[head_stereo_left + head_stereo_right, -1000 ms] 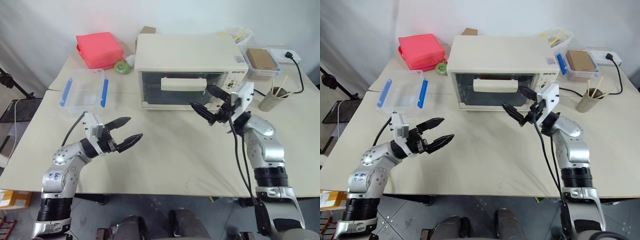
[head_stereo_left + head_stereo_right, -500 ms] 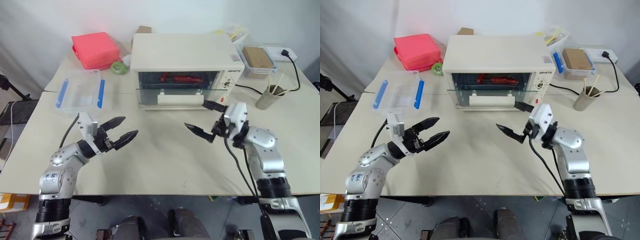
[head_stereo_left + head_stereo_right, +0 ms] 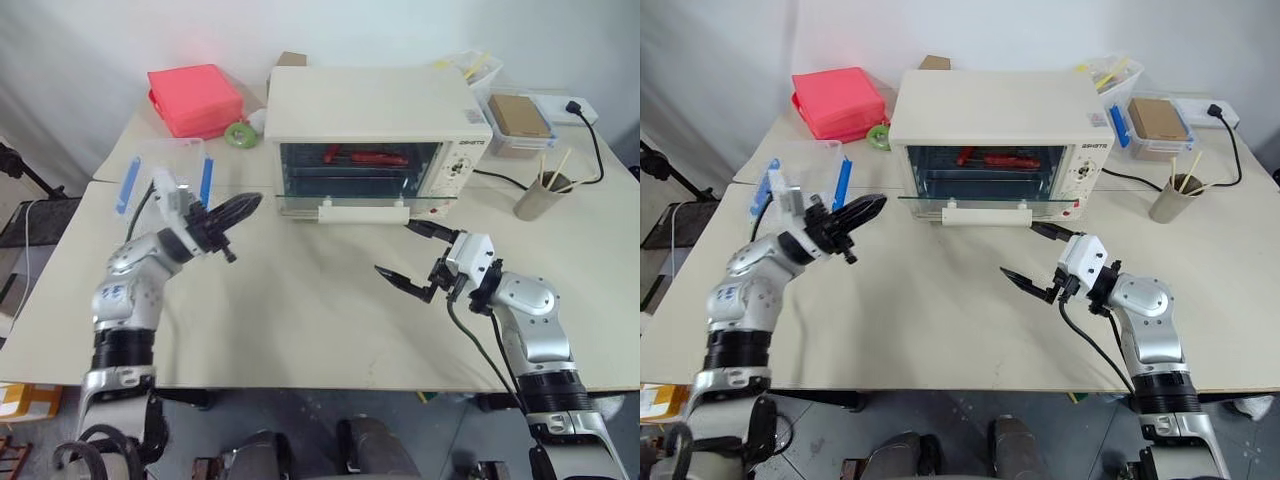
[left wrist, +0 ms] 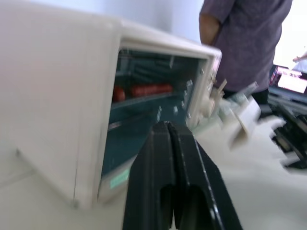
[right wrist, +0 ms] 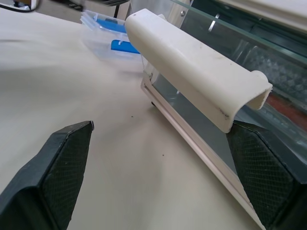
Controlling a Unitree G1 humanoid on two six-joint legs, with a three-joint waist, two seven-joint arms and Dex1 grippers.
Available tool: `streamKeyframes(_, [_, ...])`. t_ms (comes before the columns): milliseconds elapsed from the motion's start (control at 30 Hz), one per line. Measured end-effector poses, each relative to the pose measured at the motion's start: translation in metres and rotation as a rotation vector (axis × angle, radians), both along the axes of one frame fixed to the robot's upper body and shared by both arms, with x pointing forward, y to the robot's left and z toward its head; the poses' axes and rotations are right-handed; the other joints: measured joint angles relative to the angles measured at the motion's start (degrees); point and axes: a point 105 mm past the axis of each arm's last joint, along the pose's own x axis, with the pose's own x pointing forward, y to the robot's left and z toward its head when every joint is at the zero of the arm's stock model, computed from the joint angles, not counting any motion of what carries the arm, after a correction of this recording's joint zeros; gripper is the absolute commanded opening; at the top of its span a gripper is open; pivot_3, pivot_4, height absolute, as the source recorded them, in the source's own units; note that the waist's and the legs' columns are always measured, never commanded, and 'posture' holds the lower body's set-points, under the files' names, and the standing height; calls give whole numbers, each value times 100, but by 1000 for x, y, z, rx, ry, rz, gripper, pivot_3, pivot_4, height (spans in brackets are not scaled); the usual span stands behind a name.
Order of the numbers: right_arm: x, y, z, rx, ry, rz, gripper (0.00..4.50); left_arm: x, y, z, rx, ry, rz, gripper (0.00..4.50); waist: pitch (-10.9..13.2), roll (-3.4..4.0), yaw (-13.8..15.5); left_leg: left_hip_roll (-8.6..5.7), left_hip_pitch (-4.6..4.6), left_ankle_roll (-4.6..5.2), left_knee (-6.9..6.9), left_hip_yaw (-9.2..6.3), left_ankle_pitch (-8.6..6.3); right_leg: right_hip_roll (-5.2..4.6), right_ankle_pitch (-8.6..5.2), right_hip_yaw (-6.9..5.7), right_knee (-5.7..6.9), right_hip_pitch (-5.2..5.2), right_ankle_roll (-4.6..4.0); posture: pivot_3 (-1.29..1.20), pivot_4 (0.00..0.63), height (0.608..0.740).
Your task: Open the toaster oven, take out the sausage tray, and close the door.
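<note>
glass door [image 3: 360, 203] down, sausage tray [image 3: 365, 157] inside toaster oven [image 3: 375, 115]

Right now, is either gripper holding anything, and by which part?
Nothing is held. The left gripper is shut on air beside the toaster oven; the right gripper is open, below the door handle.

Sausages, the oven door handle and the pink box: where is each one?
Sausages [image 3: 365, 156], left eye view, middle of the red links inside the oven.
Door handle [image 3: 364, 212], left eye view, middle of the cream bar.
Pink box [image 3: 840, 100], right eye view, middle of its lid.
</note>
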Motion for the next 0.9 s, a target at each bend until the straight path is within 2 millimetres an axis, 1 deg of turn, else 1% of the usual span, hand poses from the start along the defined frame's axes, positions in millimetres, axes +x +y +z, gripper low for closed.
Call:
streamKeyframes(133, [-1, 2, -3, -12, 0, 6, 4500, 12, -18, -6, 9, 10, -7, 6, 0, 0, -26, 1, -5, 0, -2, 3, 0, 3, 0, 4, 8, -15, 0, 0, 150, 740])
streamKeyframes(300, [-3, 3, -7, -15, 1, 0, 4500, 19, -29, -11, 44, 13, -21, 6, 0, 0, -4, 1, -15, 0, 9, 5, 0, 1, 0, 7, 15, -25, 0, 0, 150, 740])
streamKeyframes(367, [-6, 1, -13, -15, 16, -13, 4500, 16, -35, -15, 71, 12, -54, 6, 0, 0, 8, 1, -17, 0, 10, 4, 0, 1, 0, 6, 15, -25, 0, 0, 150, 740])
streamKeyframes(433, [-15, -5, -25, -14, 44, -43, 4500, 13, -39, -21, 101, 19, -93, 6, 0, 0, 44, 1, -25, 0, 12, 1, 0, 0, 0, 4, 14, -29, 1, 0, 150, 740])
streamKeyframes(467, [-23, -13, -33, -15, 62, -79, 4500, 10, -42, -26, 133, 17, -118, 6, 1, 0, 80, 1, -30, 0, 11, 1, 0, 0, -1, 4, 12, -32, 1, 0, 150, 740])
streamKeyframes(567, [-39, -42, -53, -33, 124, -200, 4500, 4, -39, -41, 201, 31, -143, 6, 1, 0, 117, 0, -33, 0, 19, 3, -1, -1, -1, 7, 15, -33, 1, 0, 150, 740])
streamKeyframes(700, [-56, -78, -61, -45, 151, -358, 4500, 0, -41, -53, 236, 45, -161, 6, 1, 0, 114, 0, -25, -2, 24, 3, -2, 2, 0, 11, 25, -29, 1, 0, 150, 740])
streamKeyframes(800, [-61, -102, -55, -54, 135, -463, 4500, -5, -41, -61, 248, 52, -161, 6, 1, 0, 104, 0, -21, -3, 23, 4, -3, 3, 0, 13, 27, -28, 1, 0, 150, 740])
streamKeyframes(833, [-60, -109, -49, -46, 117, -498, 4500, -6, -39, -66, 247, 66, -155, 6, 1, 0, 91, 1, -21, -3, 23, 4, -3, 3, 0, 14, 28, -28, 1, 0, 150, 740])
streamKeyframes(900, [-56, -115, -34, -16, 89, -528, 4500, -8, -36, -74, 243, 96, -136, 6, 1, 0, 75, 2, -20, -3, 23, 3, -3, 3, -1, 13, 30, -28, 1, 0, 150, 740])
